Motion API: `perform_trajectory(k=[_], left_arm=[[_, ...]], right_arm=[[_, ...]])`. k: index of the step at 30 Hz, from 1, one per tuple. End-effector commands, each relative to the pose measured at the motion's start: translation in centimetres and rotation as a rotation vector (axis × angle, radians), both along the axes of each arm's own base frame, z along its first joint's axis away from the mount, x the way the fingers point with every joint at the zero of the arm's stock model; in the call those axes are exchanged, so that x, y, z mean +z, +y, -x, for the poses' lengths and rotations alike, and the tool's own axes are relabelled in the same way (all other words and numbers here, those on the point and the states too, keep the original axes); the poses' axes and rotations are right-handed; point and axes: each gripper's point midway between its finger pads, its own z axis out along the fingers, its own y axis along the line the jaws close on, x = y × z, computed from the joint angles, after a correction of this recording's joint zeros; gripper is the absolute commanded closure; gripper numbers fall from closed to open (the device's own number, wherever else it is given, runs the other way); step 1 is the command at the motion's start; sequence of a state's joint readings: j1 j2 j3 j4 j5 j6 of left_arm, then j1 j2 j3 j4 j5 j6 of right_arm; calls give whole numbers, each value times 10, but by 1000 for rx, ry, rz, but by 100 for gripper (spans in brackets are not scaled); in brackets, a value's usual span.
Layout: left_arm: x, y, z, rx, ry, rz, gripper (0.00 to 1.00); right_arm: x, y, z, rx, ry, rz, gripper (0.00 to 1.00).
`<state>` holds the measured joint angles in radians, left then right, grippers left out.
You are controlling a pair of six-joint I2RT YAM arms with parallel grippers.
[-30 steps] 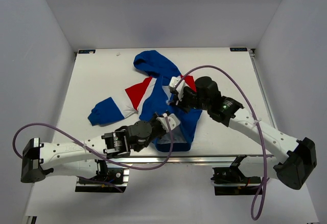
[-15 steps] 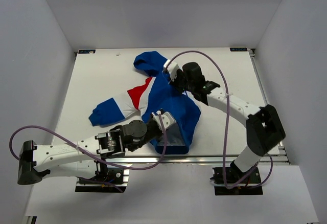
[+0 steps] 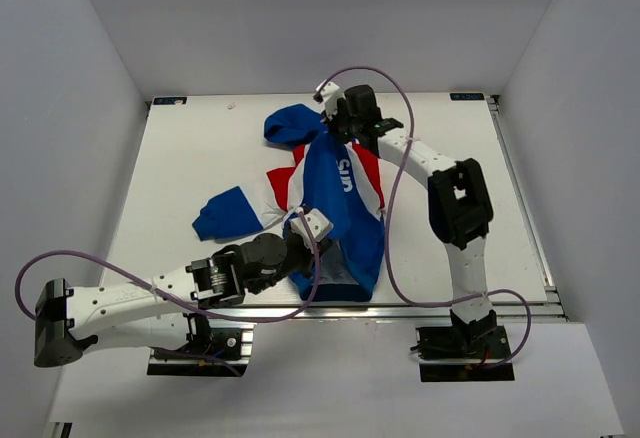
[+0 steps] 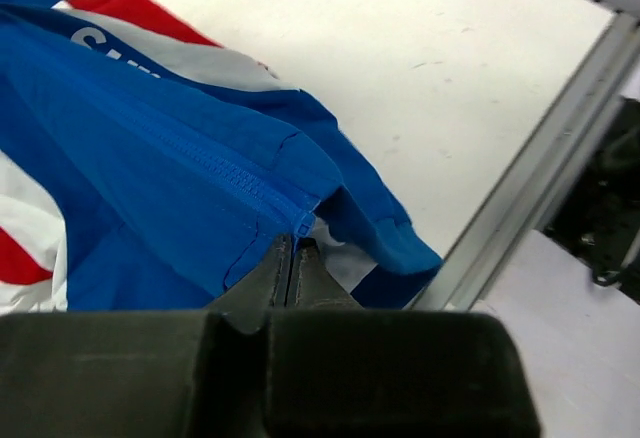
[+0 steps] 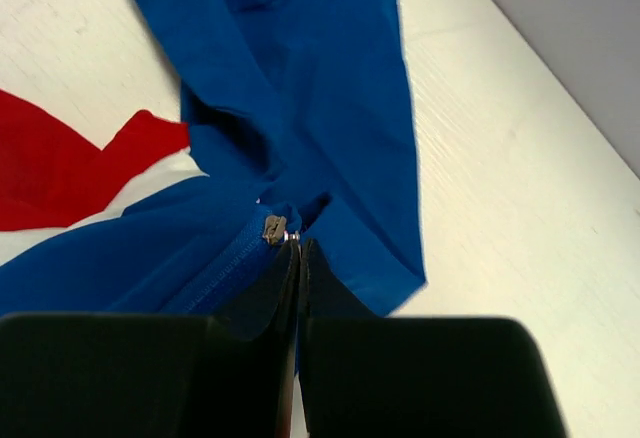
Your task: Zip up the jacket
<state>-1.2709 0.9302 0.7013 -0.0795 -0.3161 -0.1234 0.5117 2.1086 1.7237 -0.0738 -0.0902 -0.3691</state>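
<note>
Small royal-blue hooded zip jacket with red and white diagonal panels [image 3: 340, 208] lies mid-table on the white table [image 3: 180, 148], hood end far, hem end near. It runs almost straight, with the hem in line with the collar.

The blue hood [image 3: 295, 123] is bunched at the far left of the garment. One blue-cuffed sleeve [image 3: 230, 213] is flung out left and flat on the table. The white chest lettering [image 3: 345, 173] faces up, just right of the zip line.

I've got the left gripper [image 3: 308, 226] at the near end. On the left wrist cam its jaws are together [image 4: 292, 248], pinching the jacket [image 4: 150, 158] fabric right at the bottom end of the blue zip teeth [image 4: 200, 158]. The hem edge is lifted well off the table there. The aluminium table rail [image 4: 540, 168] is just right of it.

The right gripper [image 3: 333, 123] is at the far end, at the collar. On the right wrist cam its jaws are together [image 5: 298, 248], clamped on the zip pull [image 5: 289, 237] hanging off the small metal zip slider [image 5: 272, 229]. The slider sits at the top of the zip, with hood fabric of the jacket [image 5: 300, 58] spreading beyond it.

The zip line reads closed from the left grip up to the slider.
</note>
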Motion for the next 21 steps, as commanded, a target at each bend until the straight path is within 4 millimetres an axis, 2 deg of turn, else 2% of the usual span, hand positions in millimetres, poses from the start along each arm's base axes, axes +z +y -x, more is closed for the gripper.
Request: perform_trajectory(k=[1, 2, 3, 5, 6, 7, 8, 9, 10, 11, 12, 13, 14, 15, 16, 17, 18, 19, 21], left_arm=[[21, -23, 67, -285, 146, 139, 100], [18, -23, 67, -281, 156, 132, 100], [15, -23, 67, -278, 168, 129, 100], [6, -22, 66, -257, 185, 115, 100], [-4, -21, 65, -244, 203, 99, 100], [-9, -21, 65, -238, 211, 94, 100], [-14, -20, 63, -223, 218, 87, 100], [-25, -19, 63, -209, 243, 67, 100], [-30, -19, 63, -201, 256, 54, 100], [-41, -16, 63, -186, 274, 23, 100], [-49, -14, 64, -176, 303, 1, 96], [-58, -14, 65, -169, 323, -35, 80], [-70, -10, 68, -166, 348, -90, 34], [-74, -8, 68, -155, 370, -117, 9], [-73, -10, 67, -143, 383, -141, 2], [-80, -2, 68, -124, 402, -197, 2], [-78, -2, 69, -122, 409, -209, 2], [-75, 1, 69, -118, 413, -220, 2], [-68, 4, 63, -82, 402, -197, 2]], right_arm=[[52, -48, -89, -238, -263, -8, 100], [38, -47, -95, -239, -246, 5, 100], [49, -44, -100, -236, -265, -9, 100], [49, -41, -96, -217, -241, -13, 100], [53, -35, -90, -180, -227, -39, 100], [38, -34, -81, -163, -185, -39, 100], [52, -30, -71, -136, -185, -72, 100], [52, -27, -62, -108, -162, -91, 100], [36, -27, -51, -94, -116, -87, 100], [47, -28, -41, -83, -110, -103, 77], [46, -24, -32, -48, -86, -119, 63], [38, -25, -22, -37, -55, -119, 50], [52, -25, -15, -29, -63, -141, 13], [55, -23, -10, -19, -50, -163, 11], [56, -25, -3, -23, -25, -163, 10], [68, -27, 1, -28, -31, -178, 11], [73, -30, 4, -53, -15, -187, 11], [92, -33, 7, -70, -31, -206, 11], [103, -44, 9, -144, -26, -219, 11]])
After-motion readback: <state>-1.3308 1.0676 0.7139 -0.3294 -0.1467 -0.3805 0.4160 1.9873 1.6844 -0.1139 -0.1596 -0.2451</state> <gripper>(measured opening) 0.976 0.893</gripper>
